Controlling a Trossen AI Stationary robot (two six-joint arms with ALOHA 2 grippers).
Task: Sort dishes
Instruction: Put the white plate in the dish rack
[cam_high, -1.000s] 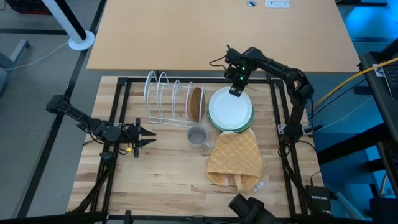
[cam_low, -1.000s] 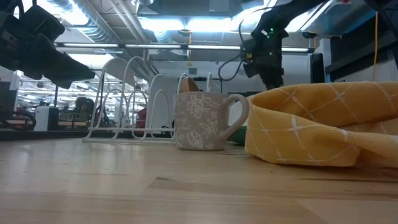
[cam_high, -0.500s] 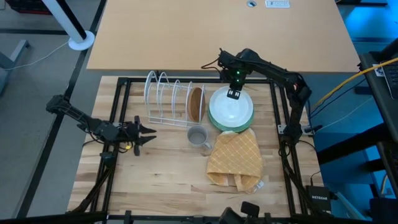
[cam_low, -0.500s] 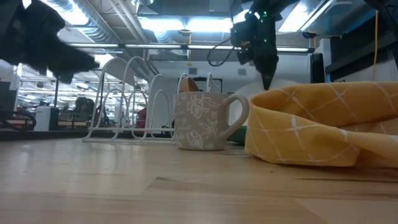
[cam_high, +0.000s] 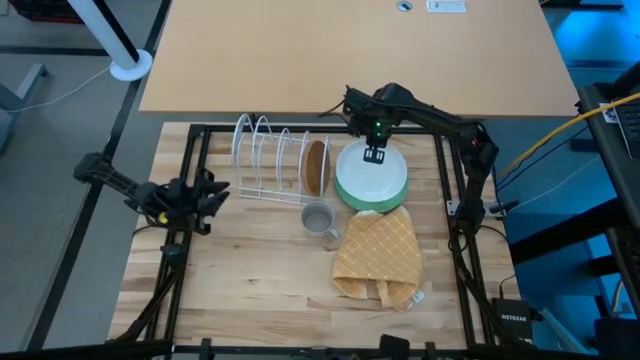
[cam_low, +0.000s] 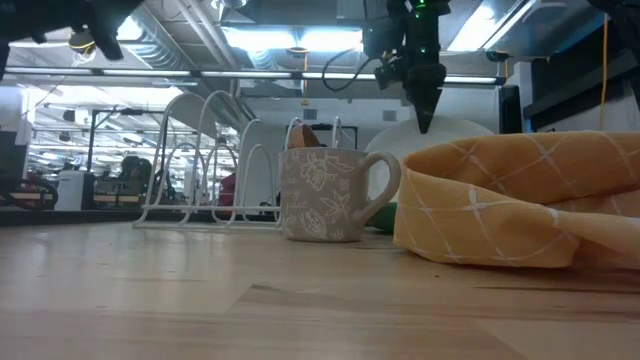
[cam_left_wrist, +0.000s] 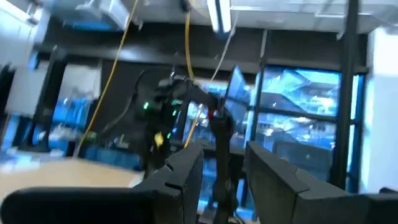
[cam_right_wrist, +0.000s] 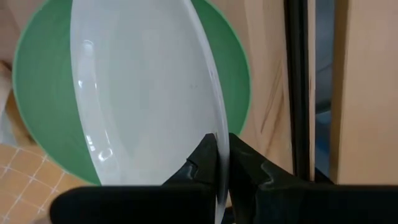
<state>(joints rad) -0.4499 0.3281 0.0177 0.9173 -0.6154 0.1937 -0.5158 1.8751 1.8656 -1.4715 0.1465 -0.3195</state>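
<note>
The right gripper (cam_high: 374, 155) is seen pinched onto the far rim of the white plate (cam_high: 372, 174), its fingers (cam_right_wrist: 209, 163) pressed together on the thin edge; the plate is tilted up off the green plate (cam_right_wrist: 37, 118) lying beneath it, as the right wrist view shows. Just beside this stack, the brown wooden plate (cam_high: 316, 166) is stood on edge in the last slot of the white wire rack (cam_high: 268, 160); a patterned mug (cam_high: 319, 219) is set in front of the rack, and the yellow checked cloth (cam_high: 379, 255) is heaped against the near edge of the green plate, hiding most of the stack in the low view. A dark teal plate cannot be made out. The left gripper (cam_high: 208, 194) is held well apart at the table's left side, its fingers (cam_left_wrist: 186, 174) spread with a gap between them and nothing held. Compared with a second ago, the right gripper is shifted toward the rack with the white plate raised further, and the left gripper is drawn back and turned upward.
</note>
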